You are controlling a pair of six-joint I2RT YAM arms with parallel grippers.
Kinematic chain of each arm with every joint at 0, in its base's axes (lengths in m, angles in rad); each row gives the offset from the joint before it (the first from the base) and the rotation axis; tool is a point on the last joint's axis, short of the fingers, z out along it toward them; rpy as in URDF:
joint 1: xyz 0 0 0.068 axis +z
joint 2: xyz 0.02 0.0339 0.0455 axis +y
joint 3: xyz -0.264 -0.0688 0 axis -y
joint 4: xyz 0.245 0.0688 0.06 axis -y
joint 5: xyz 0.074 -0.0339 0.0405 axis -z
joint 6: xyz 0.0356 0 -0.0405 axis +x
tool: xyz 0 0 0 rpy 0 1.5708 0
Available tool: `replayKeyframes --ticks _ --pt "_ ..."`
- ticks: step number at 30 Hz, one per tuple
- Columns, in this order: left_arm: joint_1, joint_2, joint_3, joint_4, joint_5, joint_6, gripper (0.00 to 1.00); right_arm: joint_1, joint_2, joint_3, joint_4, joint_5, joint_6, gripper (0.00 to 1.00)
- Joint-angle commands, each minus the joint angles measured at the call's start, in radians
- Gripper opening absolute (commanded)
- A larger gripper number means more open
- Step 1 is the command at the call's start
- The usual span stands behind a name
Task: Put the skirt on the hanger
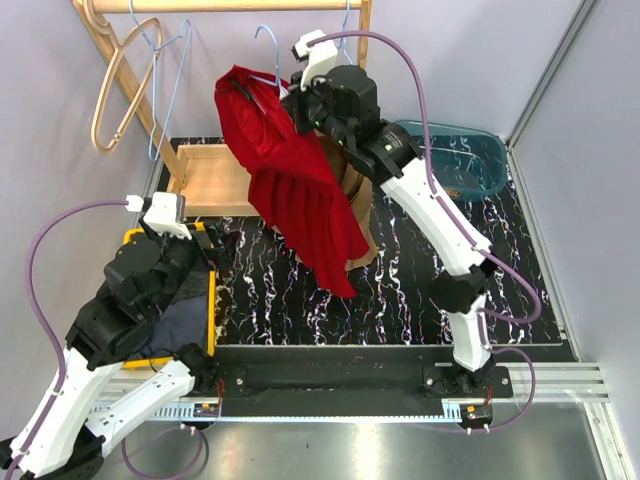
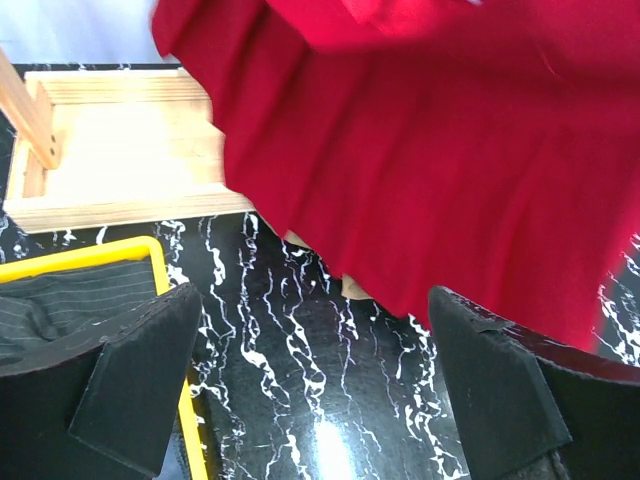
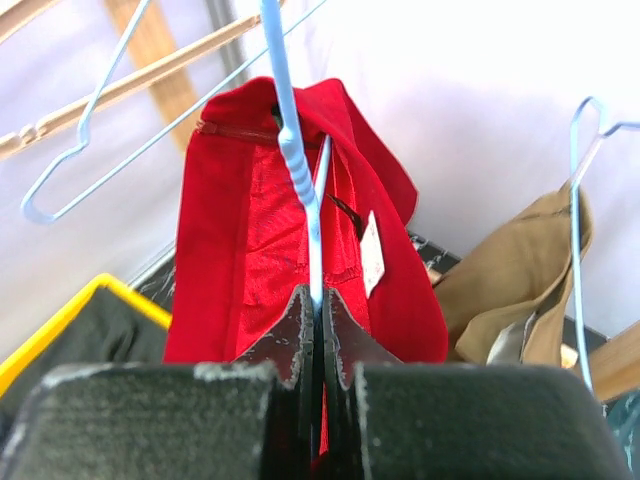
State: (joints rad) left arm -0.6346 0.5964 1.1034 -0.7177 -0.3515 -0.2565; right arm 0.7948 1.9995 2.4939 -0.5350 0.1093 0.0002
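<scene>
Nearest, the left end effector (image 2: 315, 300) stood spread wide and empty over the edge of one yellow bin (image 2: 100, 253) holding one dark garment (image 2: 70, 305). Farther back, the right end effector (image 3: 317, 300) was clamped on one pale blue hanger (image 3: 292, 150), with the single red skirt (image 1: 295, 195) draped over it above the desk (image 1: 420, 290). One tan garment (image 3: 510, 270) hung behind.

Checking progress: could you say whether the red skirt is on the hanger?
On: the skirt drapes over the blue hanger pinched by the right gripper.

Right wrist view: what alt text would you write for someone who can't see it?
The right gripper pinches a pale blue wire hanger, a red skirt hanging behind it. A tan garment hangs on another hanger to the right.
</scene>
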Motion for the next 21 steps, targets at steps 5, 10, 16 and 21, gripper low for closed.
replayKeyframes --ticks 5,10,16,21 --pt "0.004 -0.009 -0.033 0.02 0.043 -0.018 0.99 -0.072 0.125 0.257 0.251 0.064 0.061 0.0" --pt "0.003 -0.004 -0.043 0.02 0.051 -0.026 0.99 -0.121 0.179 0.258 0.375 0.101 0.044 0.0" --pt "0.003 -0.006 -0.074 0.02 0.057 -0.036 0.99 -0.14 0.254 0.316 0.472 0.106 -0.028 0.0" --pt "0.003 -0.006 -0.086 0.02 0.049 -0.041 0.99 -0.152 0.275 0.316 0.526 0.104 -0.017 0.0"
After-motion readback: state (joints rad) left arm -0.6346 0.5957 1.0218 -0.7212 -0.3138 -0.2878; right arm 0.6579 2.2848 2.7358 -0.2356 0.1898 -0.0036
